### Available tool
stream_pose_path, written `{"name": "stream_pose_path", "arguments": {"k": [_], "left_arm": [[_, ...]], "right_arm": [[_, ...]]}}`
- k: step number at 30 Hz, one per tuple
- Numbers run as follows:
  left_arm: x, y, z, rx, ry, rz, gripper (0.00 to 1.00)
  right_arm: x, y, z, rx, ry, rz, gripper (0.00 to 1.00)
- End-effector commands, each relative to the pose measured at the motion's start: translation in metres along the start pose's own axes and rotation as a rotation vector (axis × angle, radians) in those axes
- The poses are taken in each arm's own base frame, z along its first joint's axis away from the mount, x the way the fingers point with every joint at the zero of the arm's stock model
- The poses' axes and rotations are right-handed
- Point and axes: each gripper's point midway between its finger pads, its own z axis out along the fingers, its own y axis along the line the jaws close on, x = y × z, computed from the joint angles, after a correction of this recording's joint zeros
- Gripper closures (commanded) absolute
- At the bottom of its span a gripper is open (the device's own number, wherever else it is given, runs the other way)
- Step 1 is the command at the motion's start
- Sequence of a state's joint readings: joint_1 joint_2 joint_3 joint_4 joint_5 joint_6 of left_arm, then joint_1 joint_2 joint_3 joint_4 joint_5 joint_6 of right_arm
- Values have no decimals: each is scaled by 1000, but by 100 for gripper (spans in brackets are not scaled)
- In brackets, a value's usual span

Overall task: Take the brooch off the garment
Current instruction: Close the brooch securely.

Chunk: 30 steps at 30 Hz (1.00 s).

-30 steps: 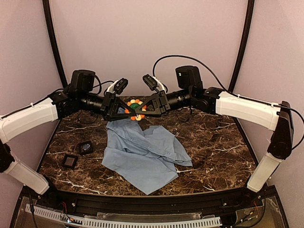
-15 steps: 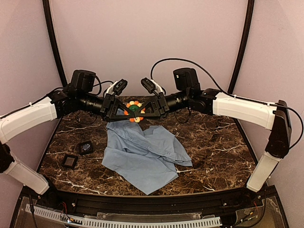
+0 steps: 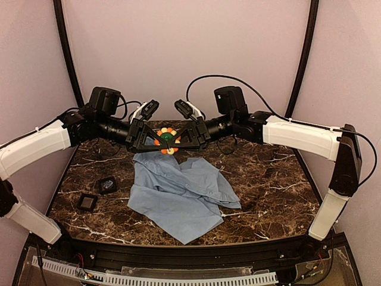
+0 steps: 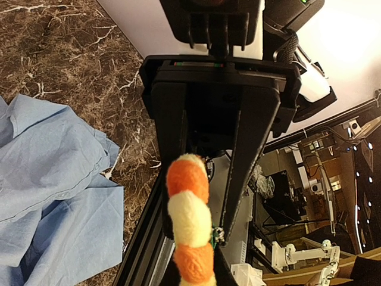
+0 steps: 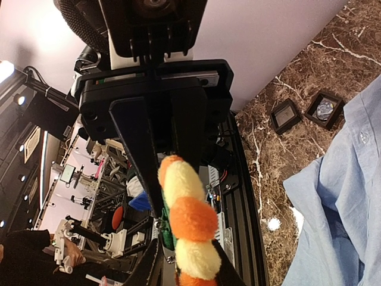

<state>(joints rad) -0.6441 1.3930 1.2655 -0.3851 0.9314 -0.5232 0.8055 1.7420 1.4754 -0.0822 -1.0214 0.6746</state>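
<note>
- Since a second ago, the right white-and-black robot arm (image 3: pixel 303 137) has swung slightly leftward. Its jaws have narrowed, and the brooch has shifted a touch to the left with it.
- The dark brown marble-patterned table (image 3: pixel 268 173) carries everything else.
- The large light blue thin button-up shirt (image 3: pixel 178 190) lies crumpled at the table's middle, unmoved, with its collar end towards the far edge.
- The left white-and-black arm (image 3: pixel 36 149) reaches in from the left and meets the right arm over the far side of the table.
- The left gripper (image 3: pixel 158 142) stands a little open around the brooch.
- The right gripper (image 3: pixel 177 142) faces it nose to nose. Its fingers stand a little apart, flanking the brooch, and I cannot tell whether they press on it.
- Two small black square pads (image 3: pixel 107 185) sit near the table's left edge, close beside the shirt.
- The small flower-shaped brooch (image 3: pixel 167 138), with orange, yellow and red petals around a dark green centre, hangs between the two grippers. It is above the shirt's far edge, with no fabric on it.
</note>
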Motion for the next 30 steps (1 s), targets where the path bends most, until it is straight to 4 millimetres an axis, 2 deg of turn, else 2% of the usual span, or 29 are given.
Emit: {"name": "stream_pose_path", "arguments": {"k": [1, 30], "left_arm": [[-12, -38, -12, 69, -23, 128, 99], [-5, -32, -2, 64, 43, 141, 99]], "right_arm": [[5, -35, 0, 79, 5, 105, 77], [6, -37, 11, -10, 54, 146, 79]]}}
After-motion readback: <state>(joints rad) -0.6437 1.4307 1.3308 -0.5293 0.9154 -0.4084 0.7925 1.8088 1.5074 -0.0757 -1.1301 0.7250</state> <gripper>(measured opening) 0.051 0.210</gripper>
